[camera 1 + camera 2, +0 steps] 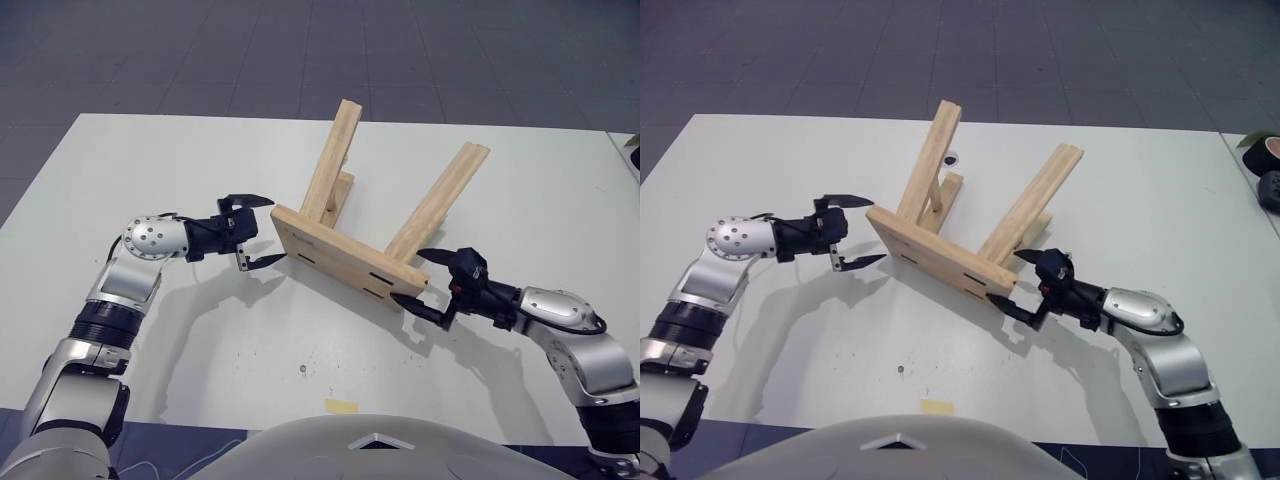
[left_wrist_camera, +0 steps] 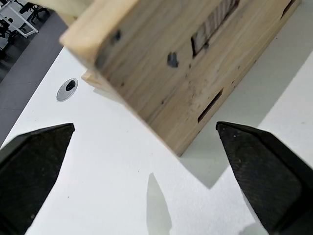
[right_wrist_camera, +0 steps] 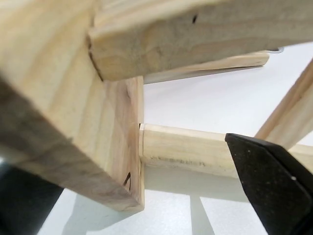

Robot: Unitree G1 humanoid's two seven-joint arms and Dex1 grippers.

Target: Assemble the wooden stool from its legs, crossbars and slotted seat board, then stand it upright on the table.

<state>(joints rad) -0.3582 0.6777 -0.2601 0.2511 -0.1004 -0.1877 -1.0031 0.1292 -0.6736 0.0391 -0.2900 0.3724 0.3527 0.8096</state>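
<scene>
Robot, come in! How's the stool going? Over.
Left gripper open, just off one end of seat board. Right gripper open, straddling the other corner. Stool on its side, legs fitted, not yet upright.

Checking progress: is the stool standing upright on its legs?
No, the stool lies on its side, its legs slanting up off the table.

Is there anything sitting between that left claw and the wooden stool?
Nothing visible does. The open left gripper faces the end of the seat board directly, over bare table.

Head stereo overlooks table [image 1: 150, 150]; wrist cameras (close) face stool [image 2: 186, 58].
</scene>
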